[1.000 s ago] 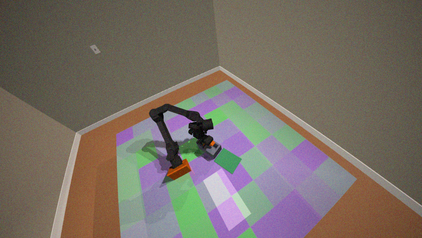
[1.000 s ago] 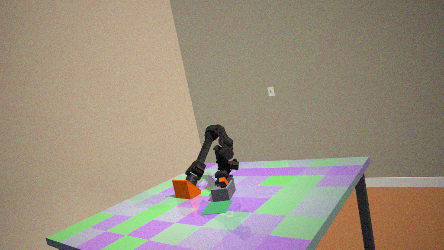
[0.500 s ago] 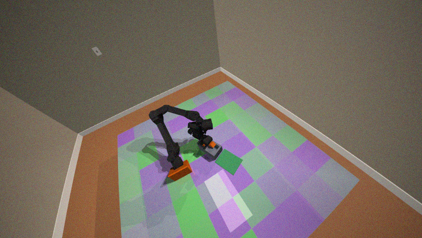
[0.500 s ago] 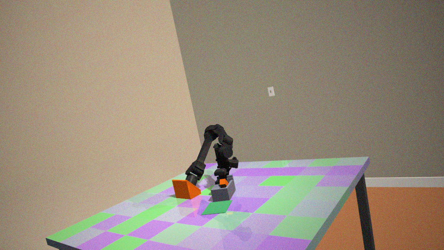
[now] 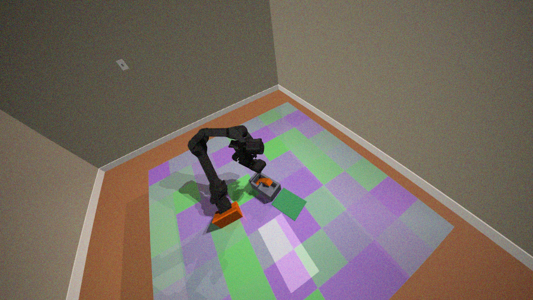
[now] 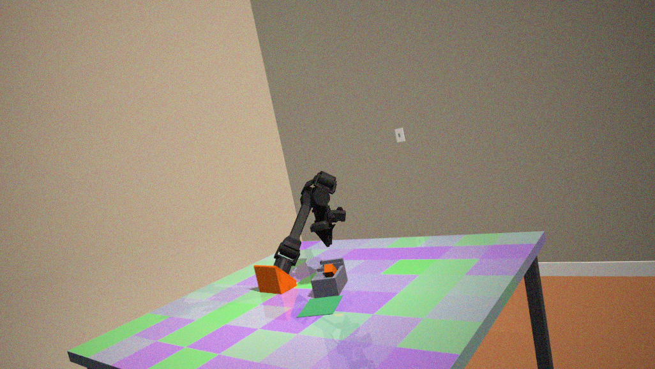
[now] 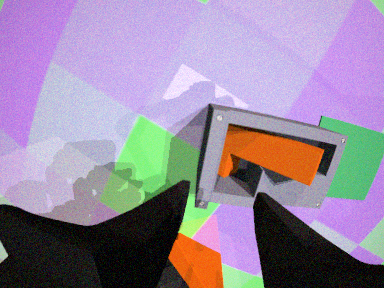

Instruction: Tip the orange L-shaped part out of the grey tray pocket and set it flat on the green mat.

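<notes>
The grey tray stands on the chequered table. The orange L-shaped part lies tilted in its pocket, with one end raised above the rim. My gripper hangs a little above the tray's near-arm end. It is partly open and empty, clear of the part. The green mat lies flat right beside the tray and is bare.
The arm's orange base block stands on the table a short way from the tray. The table edge and one leg are at the far right in the exterior view.
</notes>
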{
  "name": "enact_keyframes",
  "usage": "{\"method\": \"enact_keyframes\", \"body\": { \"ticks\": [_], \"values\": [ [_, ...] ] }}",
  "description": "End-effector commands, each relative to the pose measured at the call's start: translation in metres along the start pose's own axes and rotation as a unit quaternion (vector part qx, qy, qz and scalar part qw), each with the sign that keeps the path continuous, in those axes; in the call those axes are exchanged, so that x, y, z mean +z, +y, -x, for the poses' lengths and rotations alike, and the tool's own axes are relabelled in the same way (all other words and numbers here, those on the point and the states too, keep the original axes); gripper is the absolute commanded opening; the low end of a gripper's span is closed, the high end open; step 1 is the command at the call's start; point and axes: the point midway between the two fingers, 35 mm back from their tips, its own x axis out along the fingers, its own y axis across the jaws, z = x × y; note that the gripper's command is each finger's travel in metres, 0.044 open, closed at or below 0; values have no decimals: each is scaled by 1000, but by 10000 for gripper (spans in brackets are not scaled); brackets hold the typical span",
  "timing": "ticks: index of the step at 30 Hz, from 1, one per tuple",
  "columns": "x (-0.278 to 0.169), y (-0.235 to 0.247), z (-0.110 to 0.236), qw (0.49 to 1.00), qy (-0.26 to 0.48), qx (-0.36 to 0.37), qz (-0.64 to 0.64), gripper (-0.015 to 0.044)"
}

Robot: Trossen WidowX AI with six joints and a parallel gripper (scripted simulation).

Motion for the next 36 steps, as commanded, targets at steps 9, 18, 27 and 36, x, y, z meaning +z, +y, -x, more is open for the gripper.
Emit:
{"method": "enact_keyframes", "body": {
  "ticks": [9, 18, 27, 36],
  "values": [
    [0, 0, -1, 1000, 0, 0, -1, 180],
    [0, 0, -1, 1000, 0, 0, -1, 180],
    [2, -8, 0, 996, 2, 3, -85, 280],
    [8, -50, 0, 866, 23, 12, -500, 280]
  ]
}}
